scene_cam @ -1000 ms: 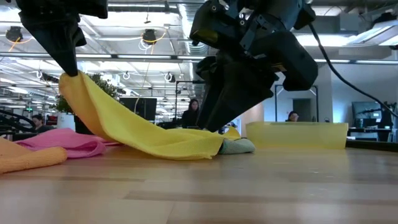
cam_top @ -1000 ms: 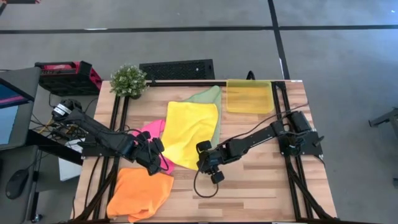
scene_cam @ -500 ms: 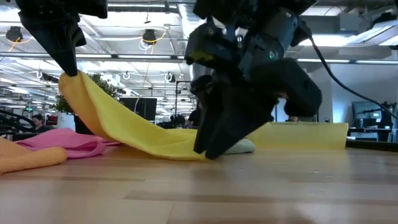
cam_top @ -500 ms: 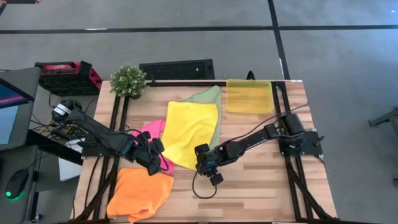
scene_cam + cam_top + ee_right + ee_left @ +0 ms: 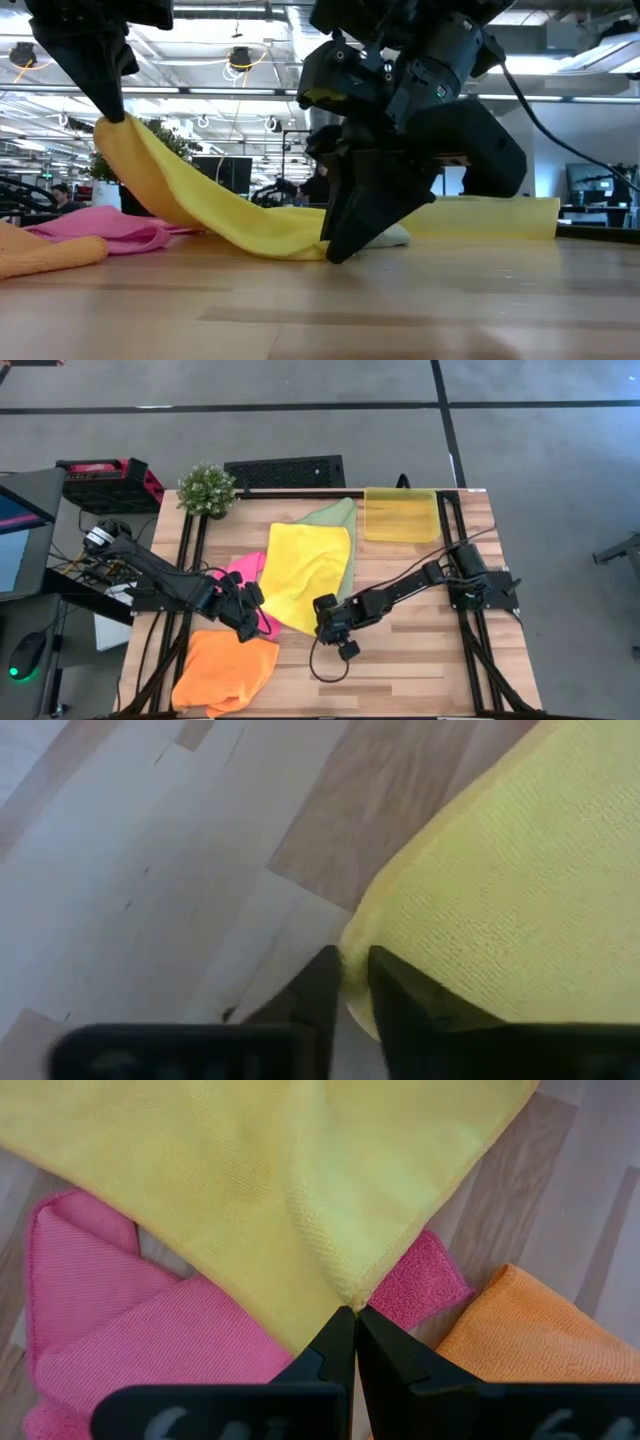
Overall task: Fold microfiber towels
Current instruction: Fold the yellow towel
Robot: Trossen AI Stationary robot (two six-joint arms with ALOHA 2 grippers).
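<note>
The left gripper is pressed together on the yellow towel's near-left corner, lifted above the pink towel. The right gripper sits at the near-right corner, fingers nearly together, seemingly pinching the hem. The held near edge runs across the table between the grippers. Four towels count: yellow, pink, orange, pale green; one tray
</note>
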